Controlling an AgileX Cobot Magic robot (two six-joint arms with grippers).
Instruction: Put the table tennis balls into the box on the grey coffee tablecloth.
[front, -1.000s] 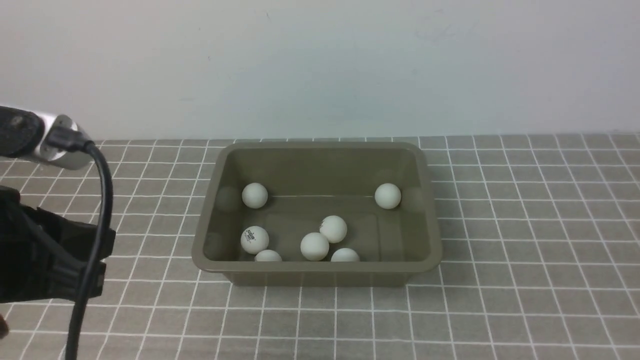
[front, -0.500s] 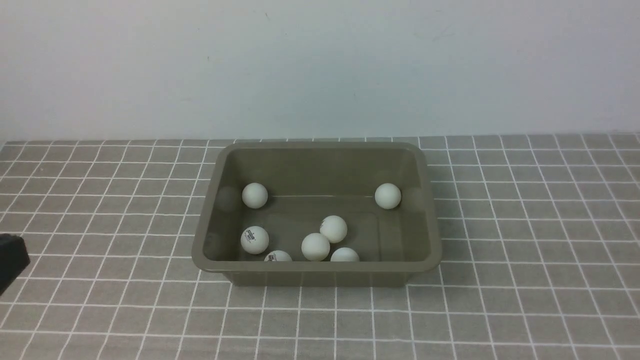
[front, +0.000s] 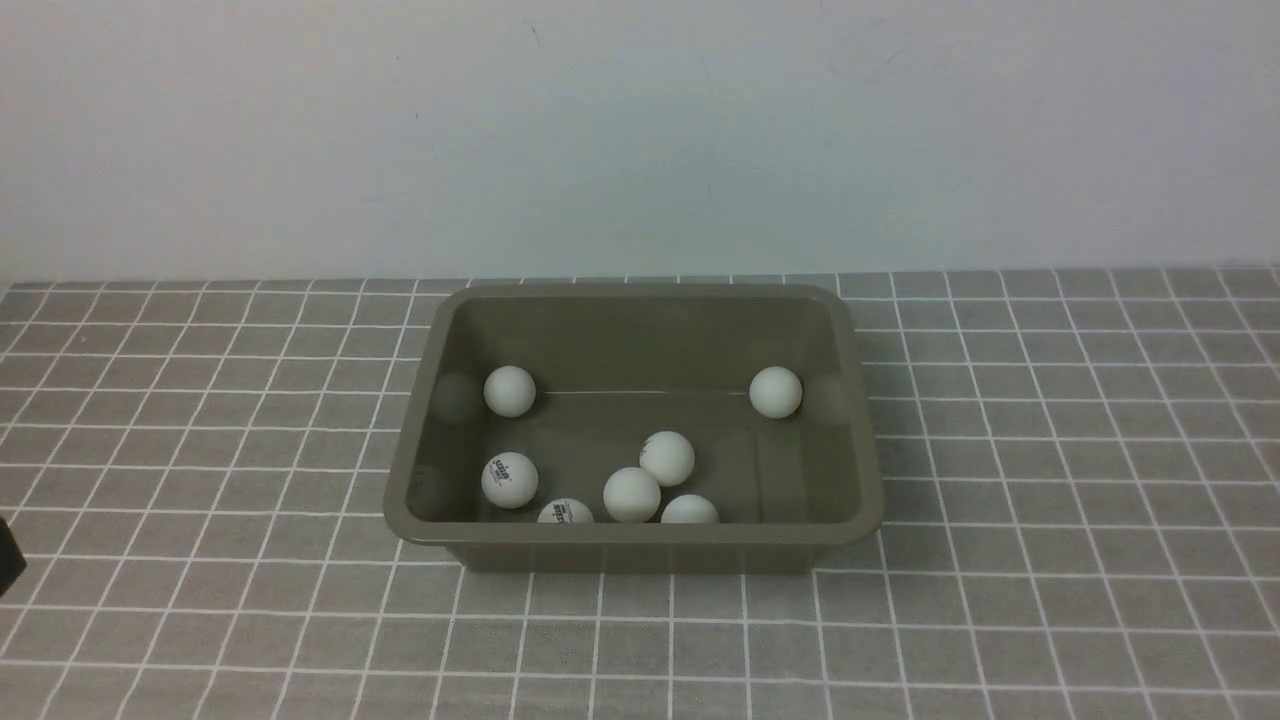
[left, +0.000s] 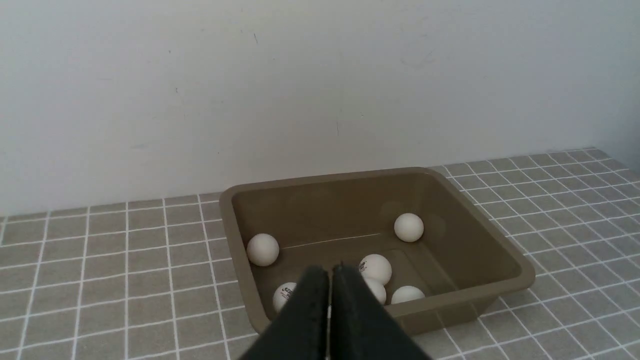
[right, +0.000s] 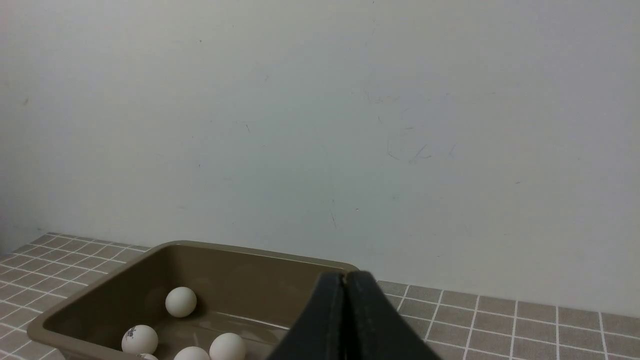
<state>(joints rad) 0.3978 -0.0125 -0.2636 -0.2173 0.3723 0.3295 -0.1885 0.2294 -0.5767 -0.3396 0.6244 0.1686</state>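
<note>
The olive-grey box (front: 640, 533) stands in the middle of the grey coffee tablecloth (front: 1050, 450). Several white table tennis balls lie inside it: one at the back left (front: 509, 390), one at the back right (front: 775, 391), the others near the front wall, such as one with a logo (front: 509, 479). My left gripper (left: 330, 270) is shut and empty, held back from the box (left: 325, 178). My right gripper (right: 344, 275) is shut and empty, off to the side of the box (right: 250, 248). In the front view only a dark corner of the left arm (front: 8, 565) shows.
A plain pale wall (front: 640, 130) stands right behind the cloth. No balls lie on the cloth outside the box in any view.
The left arm has pulled back to the left, almost out of the front view. A ball at the box's front wall has rolled slightly to the right.
</note>
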